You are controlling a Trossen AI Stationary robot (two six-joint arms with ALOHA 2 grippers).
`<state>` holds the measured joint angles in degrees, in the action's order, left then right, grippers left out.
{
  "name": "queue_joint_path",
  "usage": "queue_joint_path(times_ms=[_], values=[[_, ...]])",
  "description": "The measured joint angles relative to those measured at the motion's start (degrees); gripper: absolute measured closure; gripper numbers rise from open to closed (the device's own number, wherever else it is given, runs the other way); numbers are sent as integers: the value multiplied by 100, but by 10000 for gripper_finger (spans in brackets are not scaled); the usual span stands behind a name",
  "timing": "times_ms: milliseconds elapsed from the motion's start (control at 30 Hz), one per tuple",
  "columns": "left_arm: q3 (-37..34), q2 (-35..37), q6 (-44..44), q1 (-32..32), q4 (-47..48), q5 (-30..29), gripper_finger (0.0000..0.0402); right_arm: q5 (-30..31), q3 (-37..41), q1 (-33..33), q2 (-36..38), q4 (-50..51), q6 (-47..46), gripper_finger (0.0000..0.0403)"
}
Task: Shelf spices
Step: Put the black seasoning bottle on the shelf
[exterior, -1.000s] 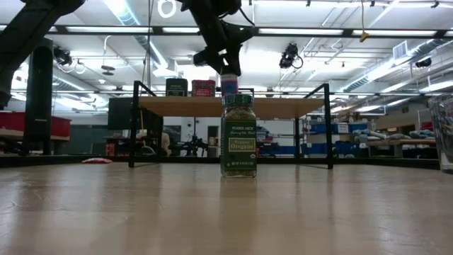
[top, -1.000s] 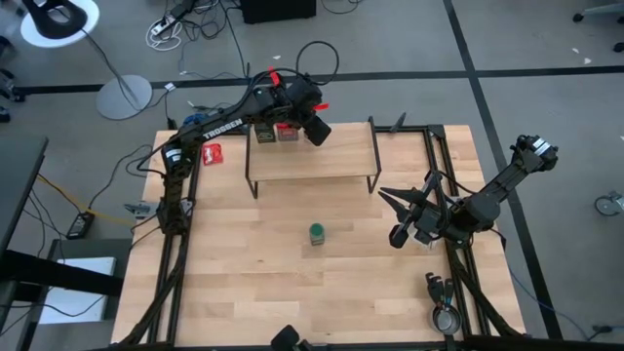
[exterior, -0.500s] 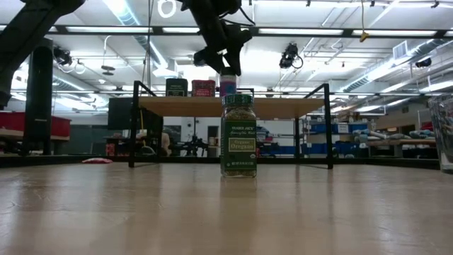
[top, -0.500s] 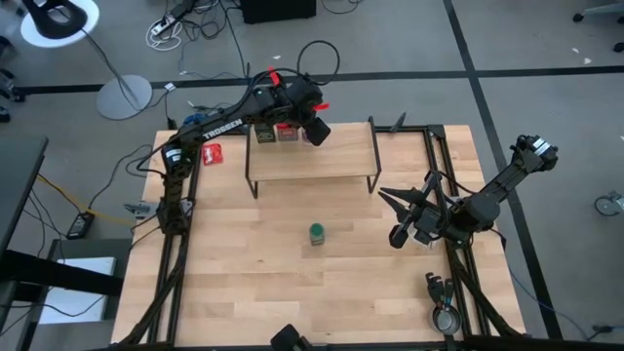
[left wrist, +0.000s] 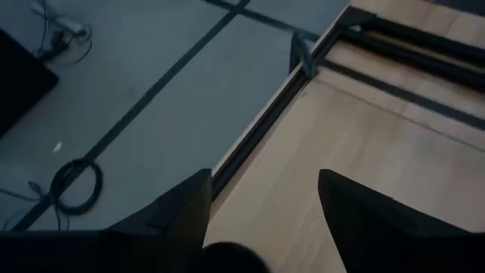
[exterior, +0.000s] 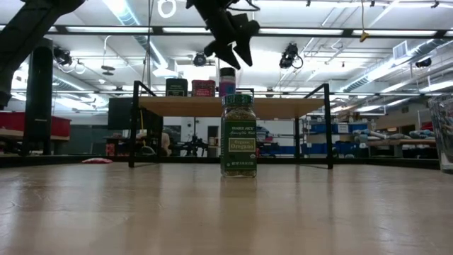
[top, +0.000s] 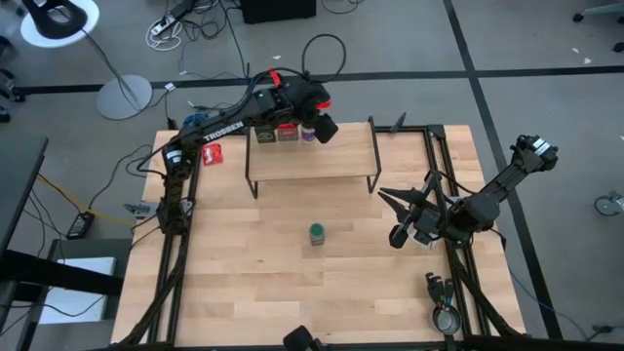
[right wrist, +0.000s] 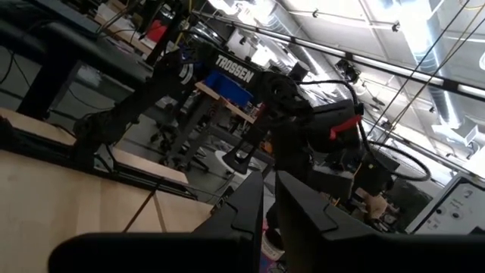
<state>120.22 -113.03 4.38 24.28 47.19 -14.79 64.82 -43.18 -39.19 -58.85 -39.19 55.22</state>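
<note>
Jar, black-capped (exterior: 227, 81) | upright on shelf (top: 331, 156), cap up | left hand (exterior: 237, 44) open above | right hand (top: 395, 207) closed

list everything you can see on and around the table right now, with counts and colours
dark olive square tin: 1, dark olive, on the shelf, far left end
red square tin: 1, red, on the shelf beside the olive tin
black-capped purple jar: 1, purple with black cap, on the shelf beside the red tin
green jar: 1, green, on the tabletop, mid-table
flat red-and-white packet: 1, tabletop, left of the shelf
light wood shelf with black legs: 1, far side of table
left gripper: 1, dark, open above the jar
right gripper: 1, dark, shut, right side
</note>
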Motion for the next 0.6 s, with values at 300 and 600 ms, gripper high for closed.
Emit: queue_joint_path(times_ms=[300,600], values=[[886,9,-389,-499,382,-118,251,22,0,-1,0,30,0,364],[981,14,-127,-912,1857,-1080,397,33,0,-1,0,77,-1,364]])
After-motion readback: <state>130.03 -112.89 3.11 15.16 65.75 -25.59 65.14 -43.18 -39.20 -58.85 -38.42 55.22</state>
